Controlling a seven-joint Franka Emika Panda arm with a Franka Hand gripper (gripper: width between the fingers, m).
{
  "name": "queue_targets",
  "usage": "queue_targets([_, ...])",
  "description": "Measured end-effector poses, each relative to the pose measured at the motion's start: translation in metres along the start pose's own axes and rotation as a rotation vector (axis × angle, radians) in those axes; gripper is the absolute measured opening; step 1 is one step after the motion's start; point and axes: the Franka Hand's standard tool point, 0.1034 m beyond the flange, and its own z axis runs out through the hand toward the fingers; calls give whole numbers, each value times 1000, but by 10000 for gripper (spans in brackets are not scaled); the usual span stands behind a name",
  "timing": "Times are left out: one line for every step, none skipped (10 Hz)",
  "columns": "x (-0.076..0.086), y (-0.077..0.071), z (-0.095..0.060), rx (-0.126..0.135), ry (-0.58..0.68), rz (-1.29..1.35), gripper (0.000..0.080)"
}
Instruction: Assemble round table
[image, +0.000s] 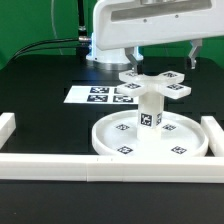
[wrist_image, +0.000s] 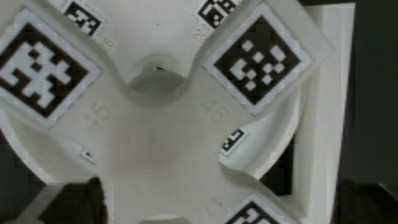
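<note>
A: Where did the table parts stand, relative to the disc (image: 118, 143)?

B: The post (image: 149, 113) stood upright on the hub in the middle of the disc, and the cross (image: 155, 86) sat flat on top of the post. The disc itself lay near the rail (image: 100, 165), and the marker board (image: 100, 95) lay behind the disc.

A: And the gripper (image: 162, 62)?

B: It hung just above the cross. The fingers were apart; in the wrist view only dark tips showed at the edge, beside the cross (wrist_image: 160, 120).

A: How would the cross handle, in your judgement?

B: It looked like hard white plastic, smooth and a little glossy, so probably light, stiff and somewhat slippery. The arms were flat and thin, with square tags on them. I think the good place to hold was across one arm or over the narrow middle, where two edges run parallel.

A: And the rest?

B: The post was a short square block with tags on its faces. The disc was wide, with a raised rim. I judged none of it fragile.
</note>
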Motion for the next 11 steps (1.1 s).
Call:
queue_targets([0,1,0,0,0,-55,649])
queue_targets([0,1,0,-1,0,-99,649])
queue_targets([0,4,0,-14,1,-250,649])
queue_targets([1,7,1,-36,5,-412,649])
queue_targets([0,8,3,-40,-2,-509,649])
queue_targets([0,10,3,-47,-9,-621,649])
queue_targets([0,10,3,-61,-17,-727,649])
queue_targets([-1,11,3,-66,-23,-790,649])
queue_targets([-1,12,4,-66,-26,-840,649])
queue_targets([-1,13,4,-66,-28,-879,649])
queue_targets([-1,14,4,-68,-32,-953,649])
